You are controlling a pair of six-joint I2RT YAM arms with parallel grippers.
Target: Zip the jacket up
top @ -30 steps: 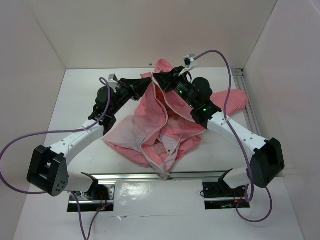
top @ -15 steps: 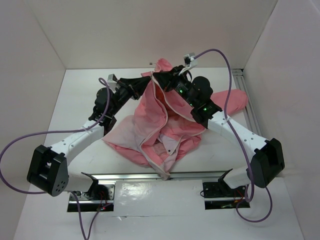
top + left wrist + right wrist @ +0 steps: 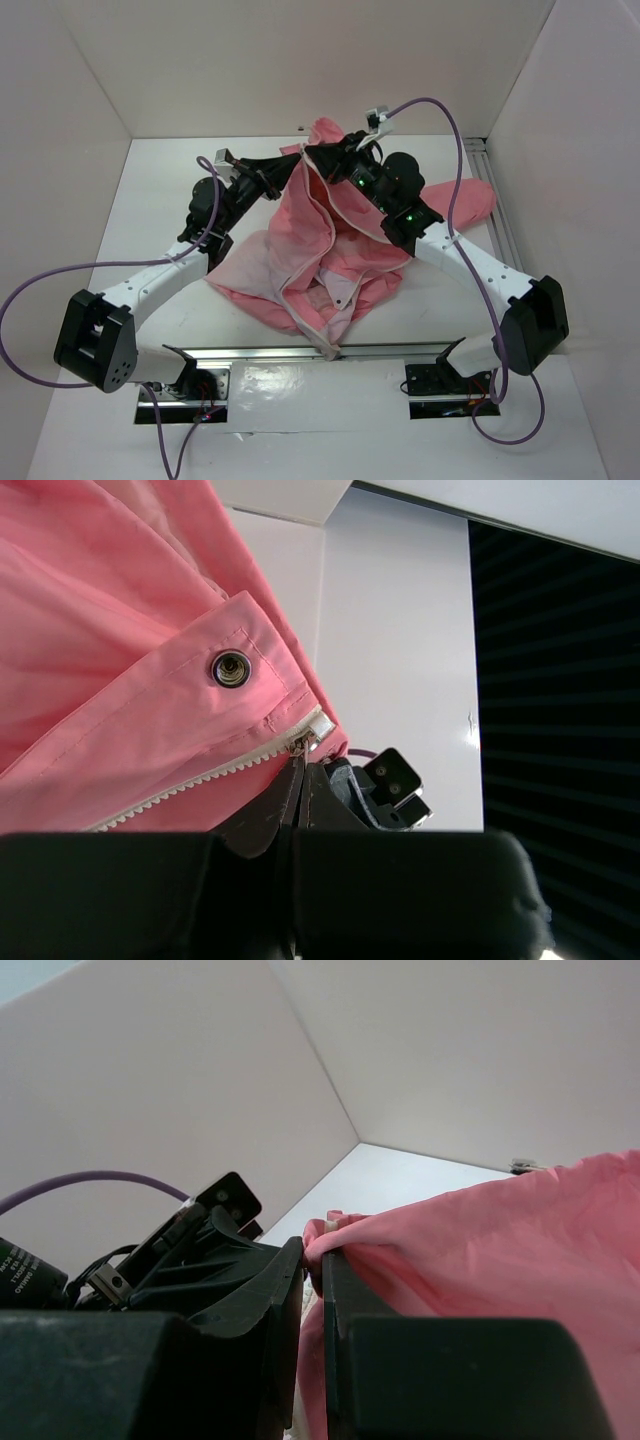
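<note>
The salmon-pink jacket (image 3: 312, 235) lies crumpled mid-table, with its paler lining showing at the front. Both grippers meet at its raised far end. My left gripper (image 3: 295, 166) comes in from the left. In the left wrist view it (image 3: 300, 763) is shut on the metal zipper pull (image 3: 303, 742) at the end of the white zipper teeth (image 3: 200, 783), below a snap button (image 3: 231, 668). My right gripper (image 3: 314, 156) comes in from the right. In the right wrist view it (image 3: 313, 1252) is shut on a fold of the jacket's edge (image 3: 335, 1228), close to the left gripper.
White walls enclose the table on three sides. An aluminium rail (image 3: 300, 353) runs along the near edge and another (image 3: 498, 215) along the right side. Purple cables (image 3: 452, 150) loop over both arms. One sleeve (image 3: 470, 200) reaches toward the right rail.
</note>
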